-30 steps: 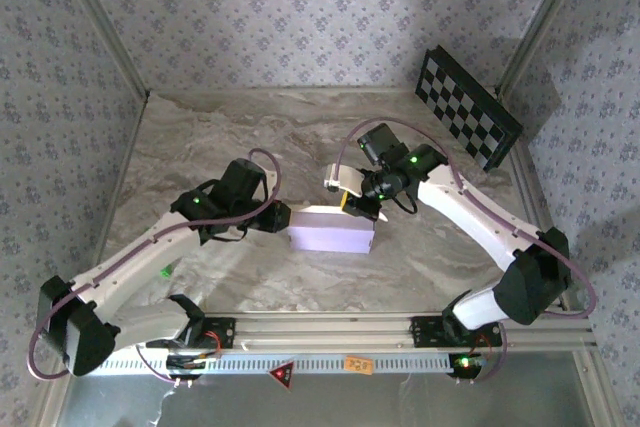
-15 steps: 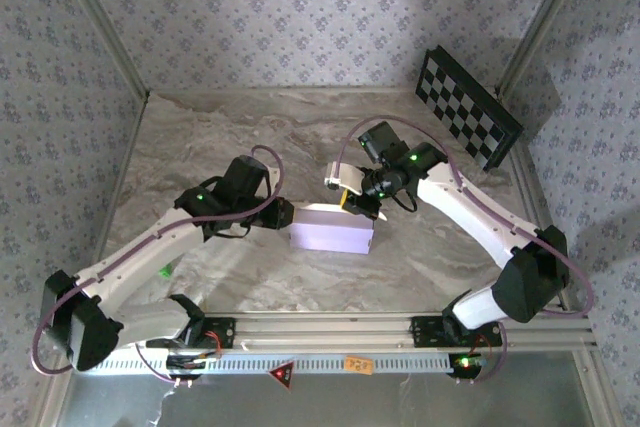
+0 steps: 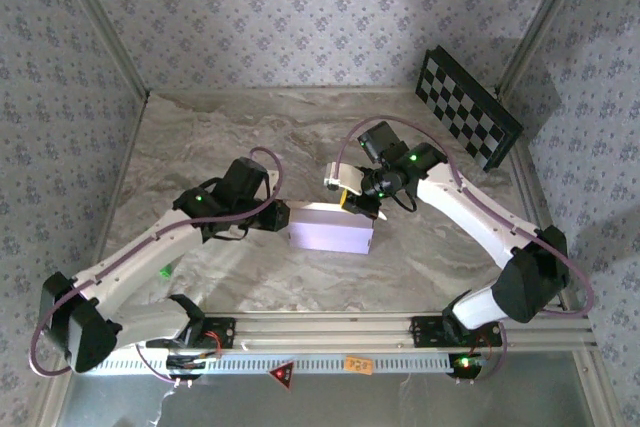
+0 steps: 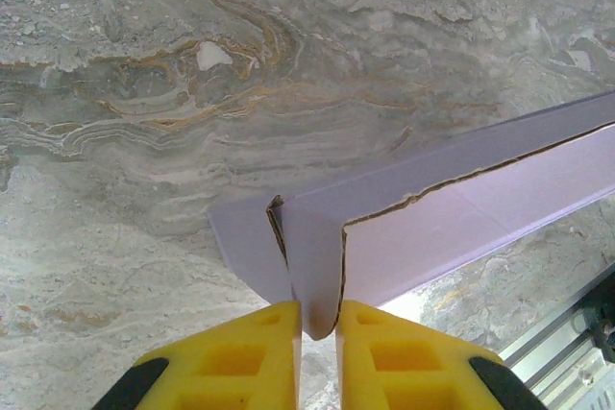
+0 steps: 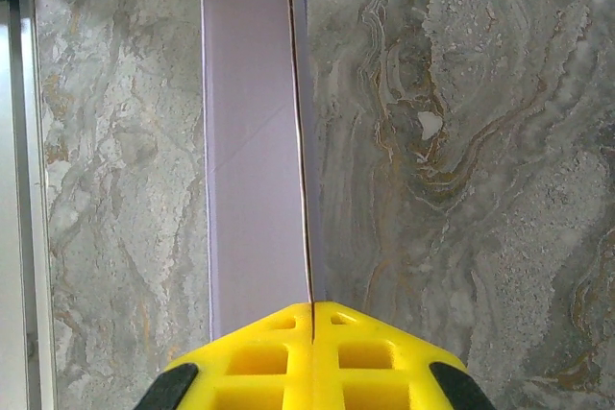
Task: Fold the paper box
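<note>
top view, near edge: a ribbed aluminium rail [image 3: 330, 327] carries both arm bases. beyond it lies the table [image 3: 190, 147], a smooth grey sheet with brown marble-like veining.

above the table's middle hangs the paper box [image 3: 331, 230], a shallow rectangular form of thin matte card. it is pale lilac outside, and its cut edges show raw brown in the wrist views. the box sits between the two grippers.

the left gripper [image 3: 279, 217] meets the box's left end. in the left wrist view its yellow moulded fingers [image 4: 259, 352] are slightly open around a folded corner of the card [image 4: 452, 218].

the right gripper [image 3: 358, 205] reaches the box's far right corner. in the right wrist view its yellow fingers [image 5: 384, 352] are pressed together on the top edge of one upright wall [image 5: 250, 141], which runs straight away from them.

bare table surrounds the box on every side, widest to the left and behind. a black-and-white checkerboard panel [image 3: 468, 107] leans in the far right corner, well apart. floral-papered walls [image 3: 300, 17] close the left, far and right edges.
</note>
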